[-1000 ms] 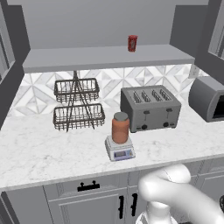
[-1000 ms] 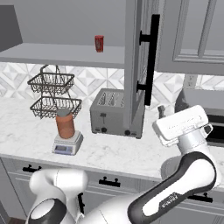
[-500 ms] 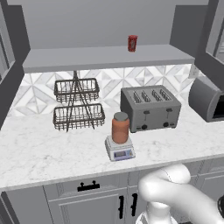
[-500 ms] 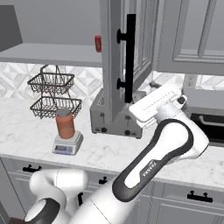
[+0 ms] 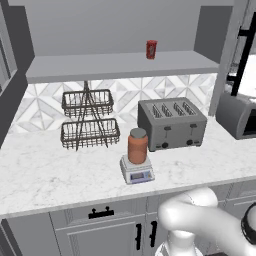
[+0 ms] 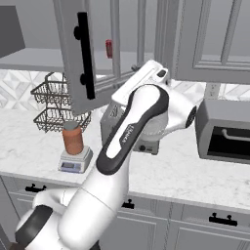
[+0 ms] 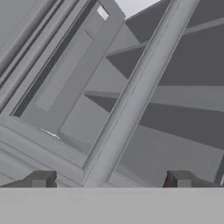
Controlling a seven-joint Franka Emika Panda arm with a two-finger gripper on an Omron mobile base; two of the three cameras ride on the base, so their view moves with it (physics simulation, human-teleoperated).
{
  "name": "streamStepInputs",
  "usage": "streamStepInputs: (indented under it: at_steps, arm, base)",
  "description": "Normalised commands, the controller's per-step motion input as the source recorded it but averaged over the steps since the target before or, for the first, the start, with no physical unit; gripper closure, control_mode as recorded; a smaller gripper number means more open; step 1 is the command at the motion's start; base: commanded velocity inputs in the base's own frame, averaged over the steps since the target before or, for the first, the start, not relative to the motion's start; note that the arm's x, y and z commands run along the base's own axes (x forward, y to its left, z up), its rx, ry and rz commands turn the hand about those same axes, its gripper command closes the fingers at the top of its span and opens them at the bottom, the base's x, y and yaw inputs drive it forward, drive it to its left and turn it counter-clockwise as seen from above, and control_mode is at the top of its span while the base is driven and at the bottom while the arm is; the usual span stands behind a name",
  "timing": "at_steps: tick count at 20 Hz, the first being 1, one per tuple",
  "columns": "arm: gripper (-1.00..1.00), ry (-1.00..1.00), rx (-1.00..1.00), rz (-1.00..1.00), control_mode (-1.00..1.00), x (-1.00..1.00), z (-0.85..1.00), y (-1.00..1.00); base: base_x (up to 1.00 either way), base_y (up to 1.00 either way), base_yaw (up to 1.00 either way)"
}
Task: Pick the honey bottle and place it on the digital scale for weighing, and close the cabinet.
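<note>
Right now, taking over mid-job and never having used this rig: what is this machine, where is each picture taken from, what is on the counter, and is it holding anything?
The machine is a white robot arm with a two-finger gripper, on a driving base in a simulated kitchen. Two pictures come from cameras on the base, looking forward from the arm's left and right. The third comes from a camera on the hand, close to a glass-fronted cabinet door.

On the marble counter stand a two-tier wire basket, a four-slot toaster and the digital scale, with the honey bottle already standing on it. A small red can sits on the shelf above.

The cabinet door with the black handle is swung partly open, with the arm's hand end in front of it. The fingertips stand wide apart and hold nothing.
</note>
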Motion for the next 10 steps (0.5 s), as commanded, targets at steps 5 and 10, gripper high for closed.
streamStepInputs:
  at_steps: [5,10]
  arm:
    - [-1.00,0.00,-0.11,-0.08,-1.00,1.00,0.00,1.00]
    - [-1.00,0.00,-0.12,-0.05,-1.00,1.00,0.00,0.97]
  base:
    - [0.00,0.00,0.00]
    - [0.00,0.00,0.00]
